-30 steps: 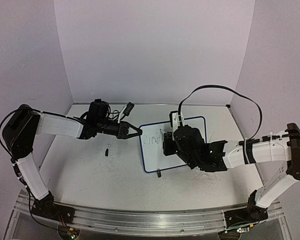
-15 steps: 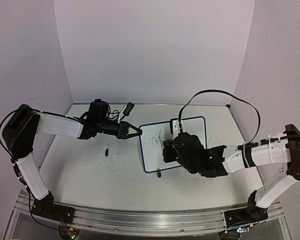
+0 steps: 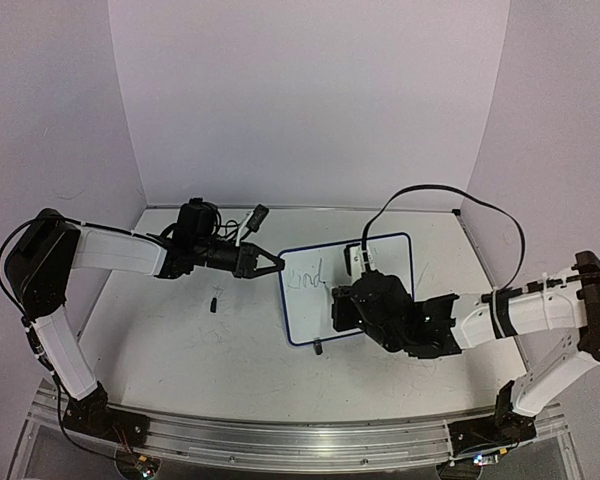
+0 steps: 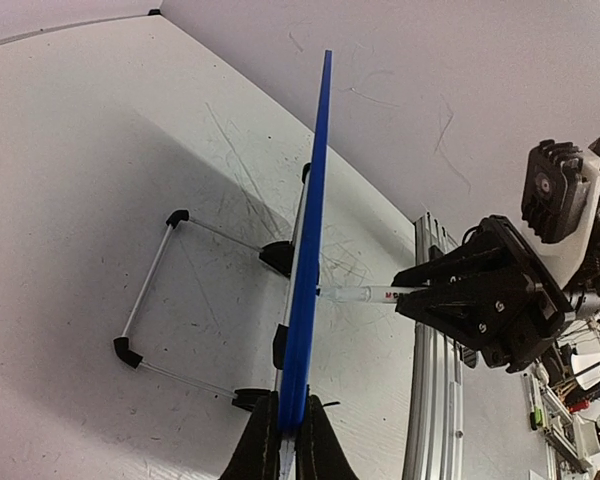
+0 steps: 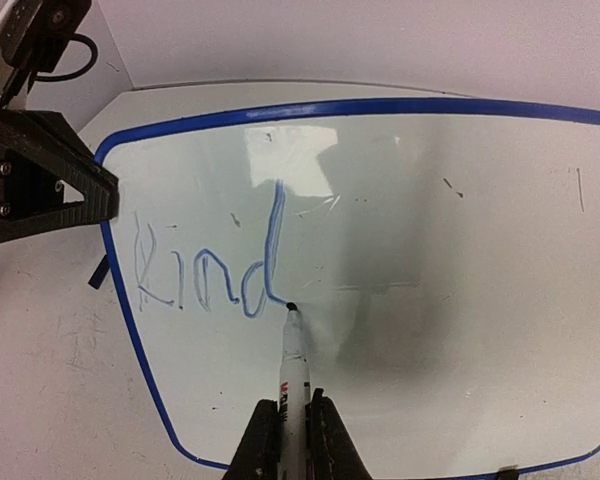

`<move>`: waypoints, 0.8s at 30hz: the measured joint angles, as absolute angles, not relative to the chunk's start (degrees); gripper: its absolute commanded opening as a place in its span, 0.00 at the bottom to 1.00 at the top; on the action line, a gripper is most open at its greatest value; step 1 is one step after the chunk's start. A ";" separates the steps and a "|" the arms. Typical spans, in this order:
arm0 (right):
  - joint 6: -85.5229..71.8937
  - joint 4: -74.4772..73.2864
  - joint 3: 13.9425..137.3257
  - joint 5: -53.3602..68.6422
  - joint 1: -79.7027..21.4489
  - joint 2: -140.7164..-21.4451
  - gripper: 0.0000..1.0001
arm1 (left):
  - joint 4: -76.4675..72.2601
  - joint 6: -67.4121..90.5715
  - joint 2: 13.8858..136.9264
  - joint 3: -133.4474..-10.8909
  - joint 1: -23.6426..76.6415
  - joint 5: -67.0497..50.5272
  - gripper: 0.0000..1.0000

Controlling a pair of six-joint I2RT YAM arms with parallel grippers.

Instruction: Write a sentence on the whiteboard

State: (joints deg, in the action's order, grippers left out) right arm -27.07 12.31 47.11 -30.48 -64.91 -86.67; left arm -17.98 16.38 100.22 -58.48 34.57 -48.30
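On the table (image 3: pixel 170 340), nearer its far edge, the whiteboard (image 3: pixel 390 262) stands propped: probably light, stiff, slick and tippy, best held by its frame. The left claw (image 3: pixel 272 265) clamps its left edge. The right claw (image 5: pixel 292 412) grips a marker (image 5: pixel 294 360), tip at the sentence (image 5: pixel 205 280), reading "Kind".

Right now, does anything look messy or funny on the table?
Nothing is spilled or broken. One small black piece, maybe a pen cap, lies loose on the table to the left of the whiteboard. The tabletop also has faint scribble scratches behind the board.
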 measured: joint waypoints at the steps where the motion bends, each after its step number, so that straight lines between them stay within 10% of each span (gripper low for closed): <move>1: -27.07 11.84 46.91 -30.39 -64.86 -86.04 0.00 | -17.98 16.38 100.22 -58.48 34.57 -48.38 0.00; 24: -21.85 15.45 46.52 -27.77 -63.24 -83.92 0.00 | -17.98 16.34 100.22 -58.47 34.57 -48.90 0.00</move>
